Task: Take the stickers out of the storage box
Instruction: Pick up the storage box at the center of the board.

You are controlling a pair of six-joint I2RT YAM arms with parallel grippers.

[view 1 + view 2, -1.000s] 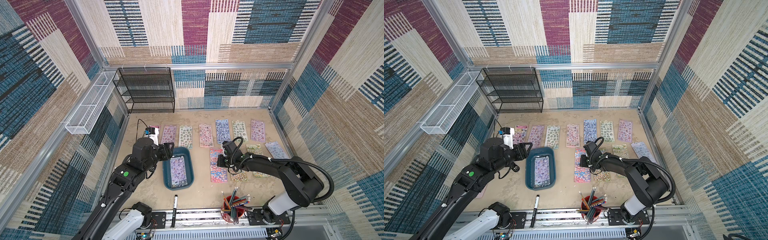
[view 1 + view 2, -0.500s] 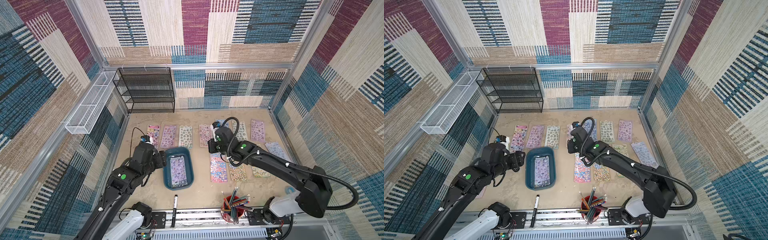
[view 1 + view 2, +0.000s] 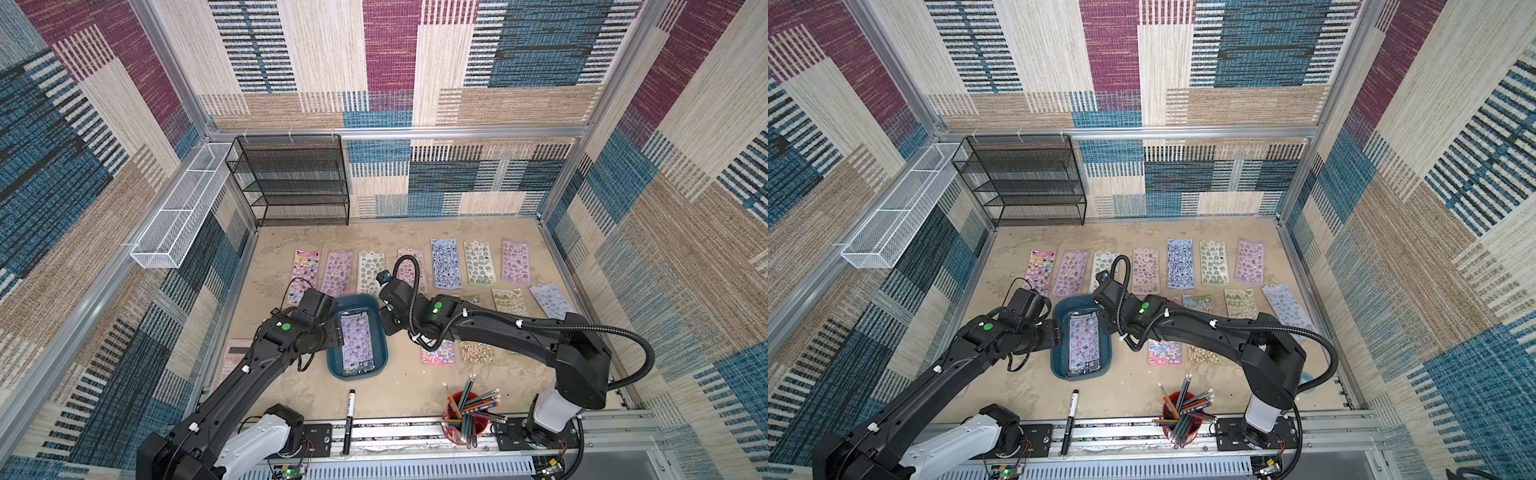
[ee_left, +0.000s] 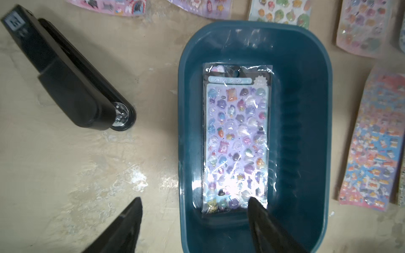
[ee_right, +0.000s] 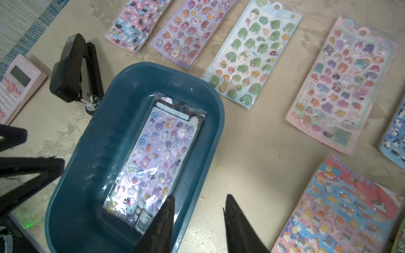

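One lilac sticker sheet (image 4: pixel 236 140) in one teal storage box (image 4: pixel 306 131), eleven sheets (image 3: pixel 1180 262) on the counter (image 3: pixel 407 395) (some partly hidden), left gripper (image 4: pixel 195 210) and right gripper (image 5: pixel 199 208) both spread apart, empty.

The storage box (image 3: pixel 354 375) is dark teal-blue, and the lilac sheet (image 3: pixel 355 340) in it carries tiny pastel cartoon figures under a black header band. On the mottled sandy-beige table (image 3: pixel 395 395), at the box's 2 o'clock in both top views, are a blue sheet (image 3: pixel 446 264) and a pale green sheet (image 3: pixel 479 263). At 3 o'clock is a red-and-blue multicolour sheet (image 3: pixel 438 356), and at 4 o'clock a red cup (image 3: pixel 452 413) of mixed-colour pencils.
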